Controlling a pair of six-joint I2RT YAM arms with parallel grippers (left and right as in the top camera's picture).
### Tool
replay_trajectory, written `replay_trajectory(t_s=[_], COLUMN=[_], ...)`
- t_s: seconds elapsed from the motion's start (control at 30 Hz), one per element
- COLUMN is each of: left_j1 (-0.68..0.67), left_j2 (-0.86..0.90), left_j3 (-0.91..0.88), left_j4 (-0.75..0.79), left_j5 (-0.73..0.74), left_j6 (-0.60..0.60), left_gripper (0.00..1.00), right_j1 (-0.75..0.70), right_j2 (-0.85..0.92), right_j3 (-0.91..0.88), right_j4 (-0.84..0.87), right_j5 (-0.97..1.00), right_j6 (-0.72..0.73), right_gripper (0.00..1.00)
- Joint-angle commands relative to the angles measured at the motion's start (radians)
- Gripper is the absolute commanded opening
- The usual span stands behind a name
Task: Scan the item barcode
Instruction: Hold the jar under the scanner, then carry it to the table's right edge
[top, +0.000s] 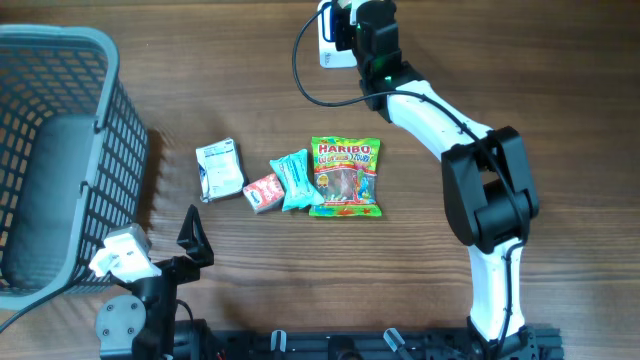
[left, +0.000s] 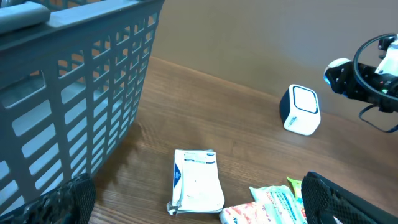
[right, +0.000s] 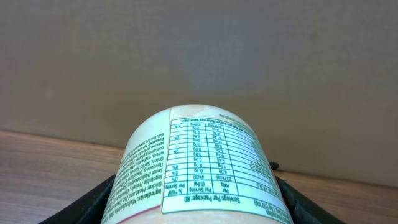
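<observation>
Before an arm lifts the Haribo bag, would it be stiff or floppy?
Probably floppy: the Haribo bag looks like a thin film pouch, so it may sag. Its glossy wrapper could slip. Lying flat, it should not roll.

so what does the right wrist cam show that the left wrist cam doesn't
Only the right wrist view: a close-up of a white container held in the right gripper, its printed nutrition table facing the camera upside down.

Only the left wrist view: the grey basket, the scanner standing on the table, and a white packet lying flat nearer the camera.

Both: the wooden table and the plain wall behind it.
</observation>
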Motion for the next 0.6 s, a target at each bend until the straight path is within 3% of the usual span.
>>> replay_trajectory(t_s=[0.0,0.17,0.27,0.37,0.43,0.5,0.57], left_j1=[0.007,0.007,0.007,0.007,0.007,0.007,0.008], left_j2=[-0.007,-0.007,-0.007,-0.007,-0.007,-0.007,-0.007], left_j3=[-0.009,-0.009,-0.009,-0.009,-0.009,-0.009,-0.009], left_j4=[0.003,0.003,0.003,0.003,0.003,0.003,0.003], left_j5=[0.016,0.016,0.016,0.016,0.016,0.016,0.016], left_j6=[-0.002,-0.002,-0.002,-0.002,-0.002,-0.002,-0.002], left_gripper=[1.00,1.00,1.00,1.00,1.00,1.00,1.00], right_j1=[0.002,0.008,0.002,-0.046,-0.130,-0.222,-0.404], right_j2=[0.059,0.066,-0.016,-0.164,-0.292,-0.362,-0.410], right_j3=[0.017,0.031,0.039,0.039,0.039,0.039,0.039], right_j4=[0.069,0.090,-0.003,-0.232,-0.498,-0.691,-0.926], right_j5=[0.026,0.019,0.073,0.117,0.116,0.114,0.034], right_j6=[0.009,0.035,0.069,0.119,0.210,0.303,0.426], right_gripper=[0.70,0.70,0.70,0.70,0.71,0.71,0.71])
